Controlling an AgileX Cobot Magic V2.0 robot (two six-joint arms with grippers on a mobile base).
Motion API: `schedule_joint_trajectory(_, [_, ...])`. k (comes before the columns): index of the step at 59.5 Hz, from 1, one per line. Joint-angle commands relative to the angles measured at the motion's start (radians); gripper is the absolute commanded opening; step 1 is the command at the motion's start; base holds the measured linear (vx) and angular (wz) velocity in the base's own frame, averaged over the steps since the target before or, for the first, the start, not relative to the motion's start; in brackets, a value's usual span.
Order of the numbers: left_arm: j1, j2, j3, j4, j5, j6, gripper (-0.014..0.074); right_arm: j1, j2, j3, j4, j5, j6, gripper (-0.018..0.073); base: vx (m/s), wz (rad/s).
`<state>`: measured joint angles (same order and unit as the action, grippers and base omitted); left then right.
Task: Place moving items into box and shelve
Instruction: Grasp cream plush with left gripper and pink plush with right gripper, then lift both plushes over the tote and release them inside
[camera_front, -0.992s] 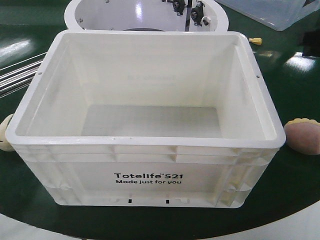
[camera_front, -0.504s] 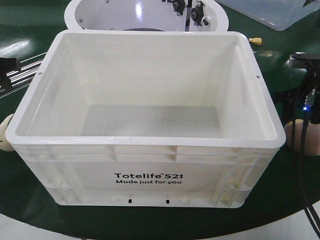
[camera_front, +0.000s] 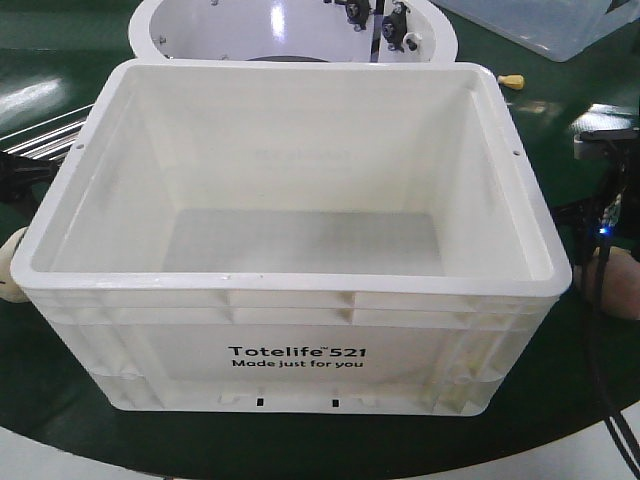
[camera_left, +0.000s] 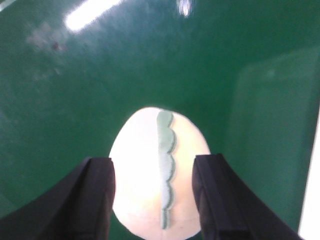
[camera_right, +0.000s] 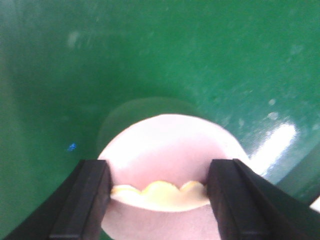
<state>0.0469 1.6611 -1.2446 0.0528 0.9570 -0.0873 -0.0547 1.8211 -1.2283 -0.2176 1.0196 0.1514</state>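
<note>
The white box (camera_front: 160, 350) stands on the green worktop (camera_front: 560, 420). Just left of the box, the left claw (camera_left: 152, 162) comes down over the yellow toy (camera_left: 140, 150); just right of it, the right claw (camera_right: 159, 167) straddles the reddish toy (camera_right: 170, 140). Whether the right claw squeezes, I cannot tell.

Pale yellow toy (camera_front: 8, 262) mostly hidden behind the box's (camera_front: 150, 340) left wall; reddish-brown toy (camera_front: 622, 285) cropped by the right edge, cables (camera_front: 600, 330) crossing it. Unclear whether right gripper (camera_right: 158, 169) touches its toy.
</note>
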Motion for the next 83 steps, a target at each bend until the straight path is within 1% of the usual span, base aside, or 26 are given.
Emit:
schedule_joint_trajectory(1, [0.004, -0.008, -0.031, -0.005, 0.018, 0.032, 0.0470, -0.007, -0.034, 0.025, -0.013, 0.006, -0.002, 0.0487, 0.00, 0.00])
schedule_joint_trajectory(8, [0.004, 0.029, -0.031, -0.006, 0.078, 0.056, 0.0470, -0.007, -0.034, 0.098, -0.018, -0.047, -0.002, 0.0487, 0.00, 0.00])
schedule_joint_trajectory(17, [0.004, 0.075, -0.031, -0.006, 0.068, 0.056, 0.0470, -0.007, -0.034, 0.159, -0.015, -0.112, -0.002, 0.0484, 0.00, 0.00])
schedule_joint_trajectory(23, [0.004, 0.114, -0.031, -0.009, 0.062, 0.056, 0.0470, -0.007, -0.032, 0.170, -0.018, -0.125, -0.002, 0.0463, 0.00, 0.00])
schedule_joint_trajectory(26, [0.003, 0.139, -0.031, -0.027, 0.056, 0.056, 0.0468, -0.007, -0.032, 0.170, -0.027, -0.136, -0.001, 0.0445, 0.00, 0.00])
schedule_joint_trajectory(31, [0.001, 0.170, -0.031, -0.082, 0.049, 0.056, 0.0436, -0.007, -0.032, 0.170, -0.047, -0.153, -0.001, 0.0379, 0.00, 0.00])
schedule_joint_trajectory(34, [0.001, 0.190, -0.031, -0.128, 0.043, 0.063, 0.0392, -0.007, -0.032, 0.170, -0.054, -0.162, -0.001, 0.0329, 0.00, 0.00])
schedule_joint_trajectory(37, [0.001, 0.208, -0.031, -0.173, 0.037, 0.094, 0.0336, -0.007, -0.032, 0.170, -0.062, -0.166, -0.001, 0.0260, 0.00, 0.00])
schedule_joint_trajectory(41, [0.001, 0.216, -0.031, -0.211, 0.025, 0.130, 0.0226, -0.007, -0.032, 0.170, -0.063, -0.169, -0.001, 0.0155, 0.00, 0.00])
schedule_joint_trajectory(46, [0.001, 0.215, -0.031, -0.219, 0.002, 0.142, 0.0078, -0.007, -0.032, 0.169, -0.063, -0.178, -0.001, 0.0017, 0.00, 0.00])
schedule_joint_trajectory(48, [0.001, 0.210, -0.031, -0.215, -0.007, 0.142, 0.0024, -0.007, -0.032, 0.168, -0.063, -0.178, -0.001, -0.0016, 0.00, 0.00])
schedule_joint_trajectory(49, [0.001, 0.209, -0.031, -0.215, -0.011, 0.142, -0.0012, -0.007, -0.032, 0.167, -0.063, -0.178, -0.001, -0.0015, 0.00, 0.00])
schedule_joint_trajectory(61, [0.003, 0.156, -0.034, -0.213, -0.018, 0.142, -0.0007, -0.006, -0.075, 0.167, -0.068, -0.179, -0.001, -0.0010, 0.00, 0.00])
schedule_joint_trajectory(71, [0.003, 0.033, -0.034, -0.204, -0.039, 0.141, -0.0004, -0.006, -0.191, 0.167, -0.092, -0.207, 0.000, -0.0009, 0.00, 0.00])
schedule_joint_trajectory(77, [0.003, -0.053, -0.034, -0.179, -0.056, 0.129, -0.0003, -0.006, -0.272, 0.167, -0.106, -0.217, 0.001, -0.0009, 0.00, 0.00])
schedule_joint_trajectory(83, [0.003, -0.153, -0.034, -0.173, -0.086, 0.123, -0.0003, -0.006, -0.377, 0.167, -0.115, -0.256, 0.001, -0.0008, 0.00, 0.00])
